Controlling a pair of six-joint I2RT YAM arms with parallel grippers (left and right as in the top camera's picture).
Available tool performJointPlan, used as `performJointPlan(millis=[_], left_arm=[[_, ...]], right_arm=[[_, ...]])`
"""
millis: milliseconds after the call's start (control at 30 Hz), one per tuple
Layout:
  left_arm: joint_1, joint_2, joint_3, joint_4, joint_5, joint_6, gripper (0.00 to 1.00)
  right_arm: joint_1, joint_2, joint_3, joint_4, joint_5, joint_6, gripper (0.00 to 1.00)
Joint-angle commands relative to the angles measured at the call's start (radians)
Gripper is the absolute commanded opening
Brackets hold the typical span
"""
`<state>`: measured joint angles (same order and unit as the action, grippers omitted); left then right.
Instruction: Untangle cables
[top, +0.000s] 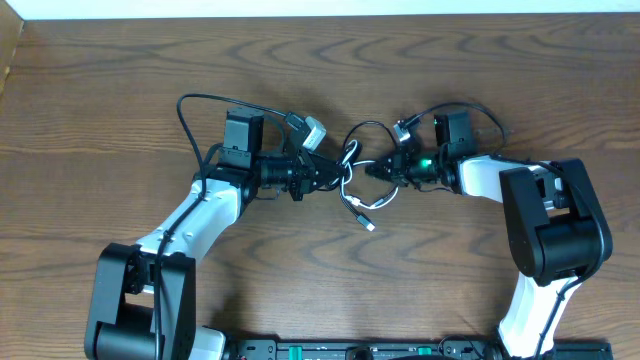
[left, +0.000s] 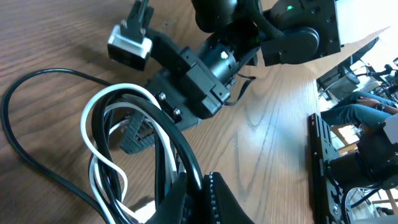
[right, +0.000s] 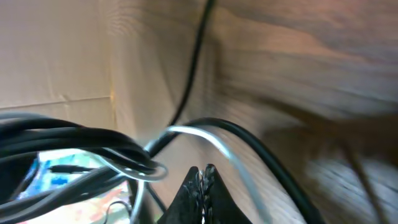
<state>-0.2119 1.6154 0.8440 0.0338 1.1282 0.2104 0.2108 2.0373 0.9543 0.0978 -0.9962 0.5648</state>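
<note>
Both hands meet at the middle of the counter (top: 300, 60), with the cables (top: 352, 162) bunched between them.

**Left hand** (top: 335, 172): narrow, clamped on the knot. In its wrist view the black cable (left: 180, 149) and the white cable (left: 93, 146) both curve down into its jaws. I judge this to be the anchor grip, holding the bundle in place so the other arm can pull against it.

**Right hand** (top: 378, 172): fingers pressed fully together, tip set at the loops from the opposite side. Its wrist view is blurred. A pale strand arcs just past the tip, but I cannot tell whether anything is pinched.

**Position of task items:** the tangle is held well above the counter between the 2 hands. The black cable trails toward the rig, and its plug (top: 368, 224) hangs above the wood. A black loop rises away from the rig.

**Count:**
- 2 cables, 1 black and 1 white.
- 2 hands.
- 1 plug clearly visible.
- Several loops are crossed, so the cables are not yet separated.
</note>
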Motion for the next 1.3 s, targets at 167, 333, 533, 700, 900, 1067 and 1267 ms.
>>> performJointPlan(millis=[167, 333, 533, 700, 900, 1067, 1267], left_arm=[[0.004, -0.008, 0.011, 0.004, 0.002, 0.017, 0.08], [0.004, -0.008, 0.011, 0.0, -0.024, 0.017, 0.08], [0.004, -0.008, 0.011, -0.003, -0.139, -0.04, 0.07], [0.004, -0.008, 0.011, -0.003, -0.134, -0.04, 0.08], [0.004, -0.008, 0.011, -0.003, -0.134, -0.04, 0.07], [0.004, -0.008, 0.011, -0.003, -0.1, -0.04, 0.08], [0.004, -0.008, 0.011, 0.007, 0.031, -0.024, 0.07]], right_arm=[[-0.001, -0.022, 0.005, -0.168, 0.184, -0.103, 0.01], [-0.002, -0.022, 0.006, -0.203, 0.227, -0.102, 0.01], [-0.023, -0.03, 0.021, -0.29, 0.275, -0.094, 0.01], [-0.034, -0.066, 0.105, -0.518, 0.465, -0.153, 0.01], [-0.027, -0.095, 0.225, -0.785, 0.888, -0.233, 0.02], [-0.019, -0.095, 0.229, -0.785, 0.885, -0.275, 0.04], [-0.013, -0.095, 0.23, -0.749, 0.875, -0.293, 0.04]])
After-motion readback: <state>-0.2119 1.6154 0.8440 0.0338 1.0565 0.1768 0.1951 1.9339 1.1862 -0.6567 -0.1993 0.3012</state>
